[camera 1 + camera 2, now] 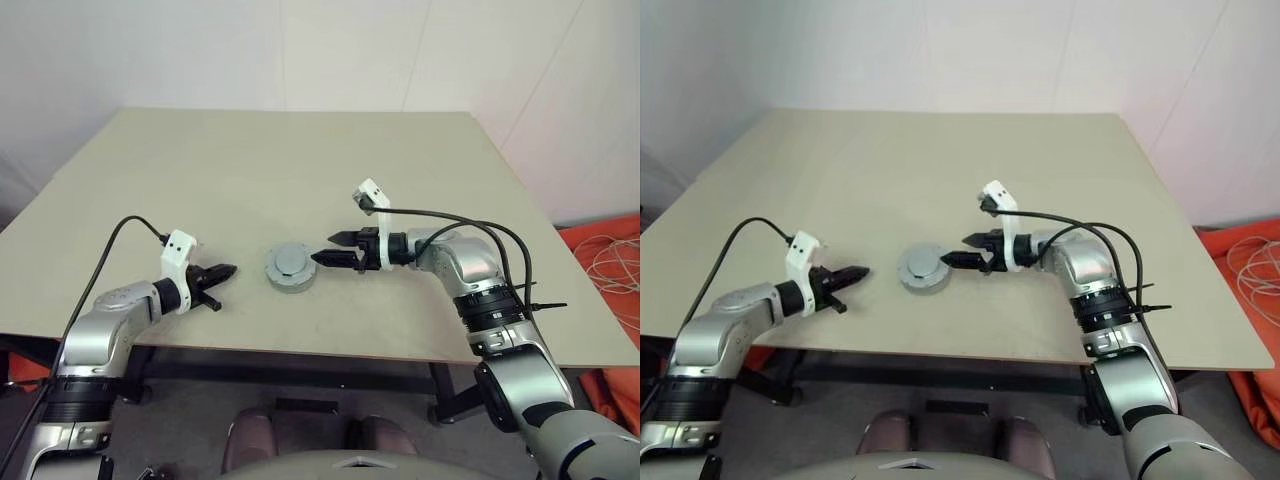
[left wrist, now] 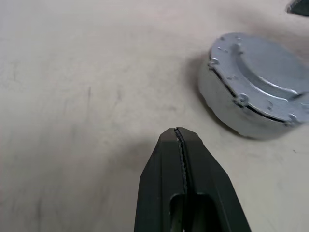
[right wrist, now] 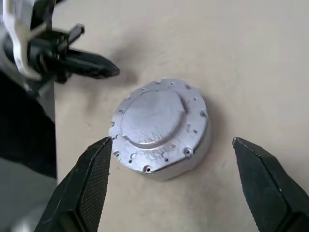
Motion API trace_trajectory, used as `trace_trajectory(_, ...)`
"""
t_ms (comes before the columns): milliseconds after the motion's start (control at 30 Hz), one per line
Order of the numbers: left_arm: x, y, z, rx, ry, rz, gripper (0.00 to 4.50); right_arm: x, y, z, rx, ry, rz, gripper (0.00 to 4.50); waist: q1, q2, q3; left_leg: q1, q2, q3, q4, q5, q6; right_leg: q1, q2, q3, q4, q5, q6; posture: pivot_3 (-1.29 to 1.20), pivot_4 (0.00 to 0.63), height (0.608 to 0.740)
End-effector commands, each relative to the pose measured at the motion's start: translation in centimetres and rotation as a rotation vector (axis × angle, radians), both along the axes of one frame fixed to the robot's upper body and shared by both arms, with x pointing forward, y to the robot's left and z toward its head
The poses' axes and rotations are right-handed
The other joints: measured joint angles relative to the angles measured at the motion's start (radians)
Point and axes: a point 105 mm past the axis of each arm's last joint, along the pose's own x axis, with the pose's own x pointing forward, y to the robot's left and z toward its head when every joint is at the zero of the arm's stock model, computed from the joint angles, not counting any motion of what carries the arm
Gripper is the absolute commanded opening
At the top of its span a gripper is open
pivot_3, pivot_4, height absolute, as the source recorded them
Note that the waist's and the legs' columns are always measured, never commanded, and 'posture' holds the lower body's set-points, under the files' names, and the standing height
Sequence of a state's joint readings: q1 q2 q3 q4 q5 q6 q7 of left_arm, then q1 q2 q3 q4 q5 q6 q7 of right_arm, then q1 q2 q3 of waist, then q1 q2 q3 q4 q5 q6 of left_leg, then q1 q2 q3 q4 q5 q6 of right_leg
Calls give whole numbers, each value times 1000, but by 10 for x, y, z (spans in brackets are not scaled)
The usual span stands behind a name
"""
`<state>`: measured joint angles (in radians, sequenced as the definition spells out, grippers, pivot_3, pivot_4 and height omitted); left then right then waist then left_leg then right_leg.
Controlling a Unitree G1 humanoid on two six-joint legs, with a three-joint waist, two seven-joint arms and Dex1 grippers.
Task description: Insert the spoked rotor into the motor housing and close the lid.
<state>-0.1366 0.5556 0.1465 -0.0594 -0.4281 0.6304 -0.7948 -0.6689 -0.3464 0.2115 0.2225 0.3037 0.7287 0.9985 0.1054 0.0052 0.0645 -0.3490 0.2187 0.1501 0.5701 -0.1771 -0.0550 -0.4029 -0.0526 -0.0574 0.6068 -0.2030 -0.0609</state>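
Two of my grippers flanking the closed motor housing (image 1: pixel 290 267) on the beige table (image 1: pixel 300 170): right gripper (image 1: pixel 331 247) spread wide just beside it, left gripper (image 1: pixel 222 272) clenched empty, apart.

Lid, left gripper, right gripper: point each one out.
lid (image 3: pixel 153 121): right wrist view, raised centre of its top face.
left gripper (image 2: pixel 180 136): left wrist view, tip where the shut fingers meet.
right gripper (image 1: pixel 334 248): left eye view, gap midway between the open fingertips.
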Motion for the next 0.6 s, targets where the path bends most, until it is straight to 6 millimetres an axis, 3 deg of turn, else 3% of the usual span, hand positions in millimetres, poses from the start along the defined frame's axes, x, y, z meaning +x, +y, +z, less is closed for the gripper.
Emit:
trace_trajectory(33, -8, -3, 31, -18, -141, -86, 0, -5, 18, 22, -10, -182, 119, 4490, -4, 0, 0, 0, 0, 0, 0, 0, 0, 0, 0, 0, 0, 0, 0, 0, 0, 740)
trace_trajectory(333, -38, -6, 47, -23, -238, -240, 0, -12, 43, 23, -15, -252, 233, 4490, -13, 0, 0, 0, 1, 0, 1, 0, 0, 0, 1, 0, 1, 0, 0, 0, 0, 740)
trace_trajectory(600, -50, -5, 46, -21, -296, -288, 0, -3, 56, 14, -68, -344, 246, 4490, -12, 0, 0, 1, 1, 0, 1, 0, 0, 1, 1, 0, 1, 0, 0, 0, 0, 740)
